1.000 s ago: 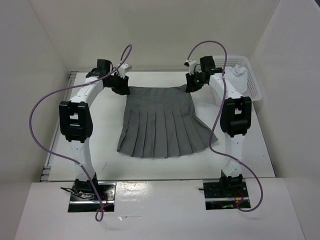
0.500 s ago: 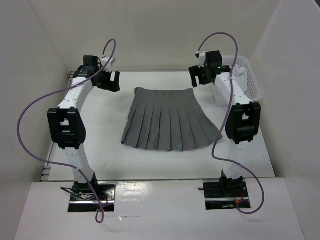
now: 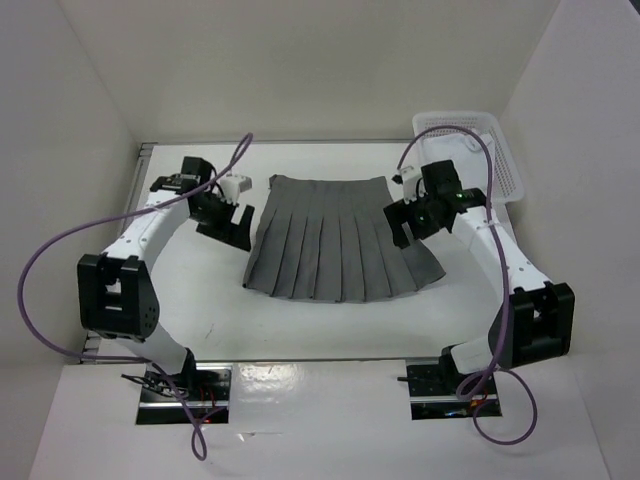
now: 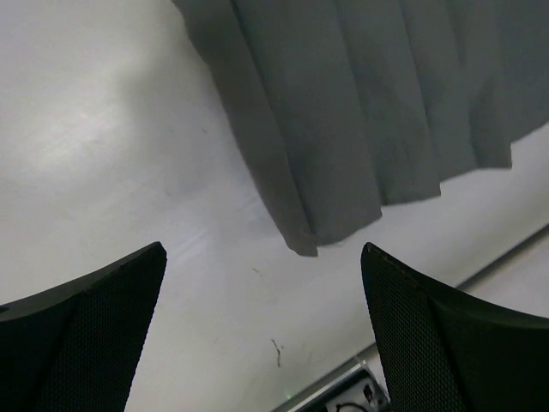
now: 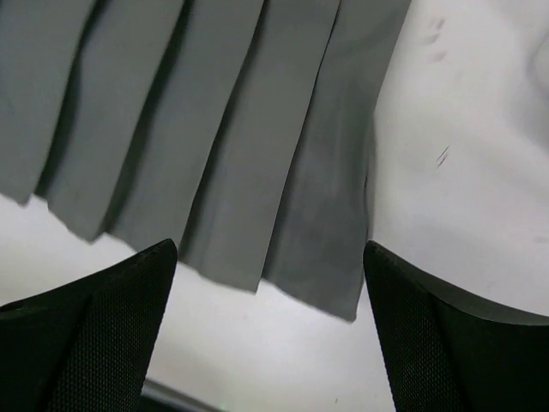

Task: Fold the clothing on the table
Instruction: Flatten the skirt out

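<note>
The clothing (image 3: 335,240), a dark grey pleated skirt, lies flat on the white table (image 3: 330,330), its narrow waistband at the far side and its flared hem nearest me. My left gripper (image 3: 232,228) hovers open just off the skirt's left edge. In the left wrist view the skirt's hem corner (image 4: 326,215) lies beyond the wide-apart fingers (image 4: 86,335) of my left gripper (image 4: 262,343). My right gripper (image 3: 403,228) stands open over the skirt's right edge. The right wrist view shows the skirt's hem (image 5: 257,172) ahead of my right gripper (image 5: 270,343), with nothing between its jaws.
A white lattice basket (image 3: 480,150) stands at the table's back right corner, behind the right arm. White walls close in the left, back and right sides. A metal edge strip (image 3: 110,300) runs along the table's left side.
Both grippers opened and let go of the skirt's waistband corners. They then moved back toward me along its left and right sides. The skirt settled flat.
</note>
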